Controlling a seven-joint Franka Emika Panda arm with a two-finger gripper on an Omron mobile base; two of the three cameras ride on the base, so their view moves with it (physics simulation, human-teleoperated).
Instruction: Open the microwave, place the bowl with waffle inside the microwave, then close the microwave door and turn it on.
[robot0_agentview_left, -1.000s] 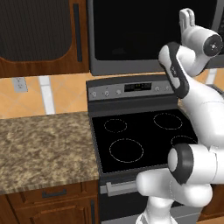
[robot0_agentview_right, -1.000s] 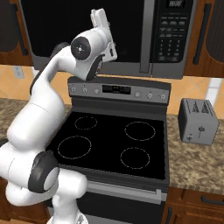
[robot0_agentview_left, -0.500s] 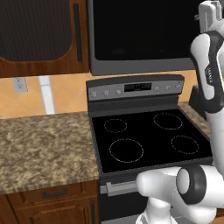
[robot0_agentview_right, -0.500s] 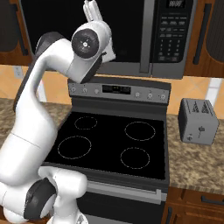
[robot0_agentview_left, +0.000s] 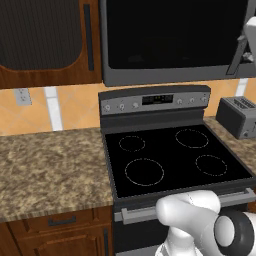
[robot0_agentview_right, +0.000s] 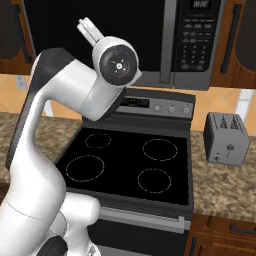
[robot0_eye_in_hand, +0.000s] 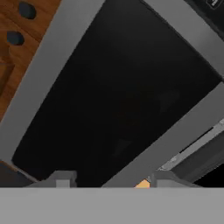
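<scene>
Three done: we are seeing one task step waiting.
Microwave: the wide black glass-fronted microwave (robot0_agentview_right: 125, 35) is hanging at 12 o'clock above the black glass-top stove (robot0_agentview_right: 132, 167).
Door: its black glass door (robot0_agentview_left: 175, 35) is sitting shut.
Hand: the gripper (robot0_eye_in_hand: 107, 180) is pointing at the glass, jaws part open, grasping nothing.
Handle: the grey bar handle (robot0_agentview_right: 167, 42) is waiting at 2 o'clock.
Bowl: we are not spotting it.

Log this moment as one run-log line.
stage: reaching to turn on | large black glass-front microwave: door shut | gripper: raised before door, empty | grey slotted toaster: on counter
</scene>
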